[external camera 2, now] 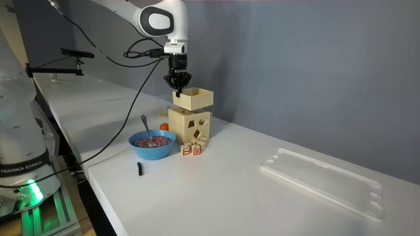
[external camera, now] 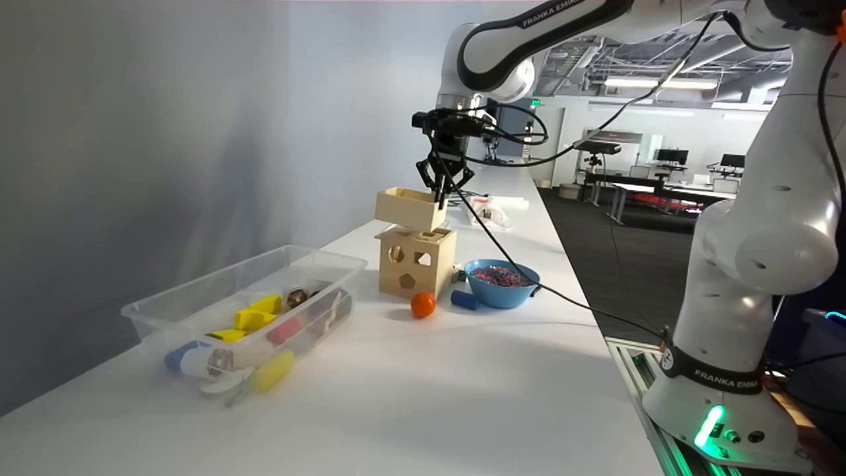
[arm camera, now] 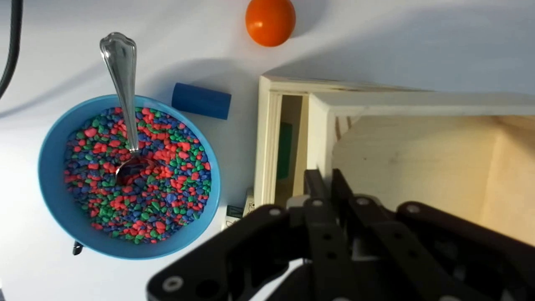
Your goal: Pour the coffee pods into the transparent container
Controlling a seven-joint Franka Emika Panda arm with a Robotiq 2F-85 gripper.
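While jaws grip the wooden box (external camera: 403, 210), the clear container (external camera: 211, 289) apparently holds yellow pods (external camera: 255, 320).

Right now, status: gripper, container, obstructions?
Gripper shut on wooden box wall. Yellow pieces inside transparent container. Wooden cube underneath box, possible snag.

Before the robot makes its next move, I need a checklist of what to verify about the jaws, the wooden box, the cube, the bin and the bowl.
1. Jaws closed on the box: ok; they pinch one wall.
2. Box opening upward: ok.
3. Box emptied out: cannot tell; the wrist view shows only part of its inside.
4. Box apart from the cube: cannot tell; it is right over it, too close to judge.
5. Bin uncovered: ok; yellow pieces and a brown piece lie inside.
6. Nothing sticking up nearby: not ok; the spoon rises from the bowl.
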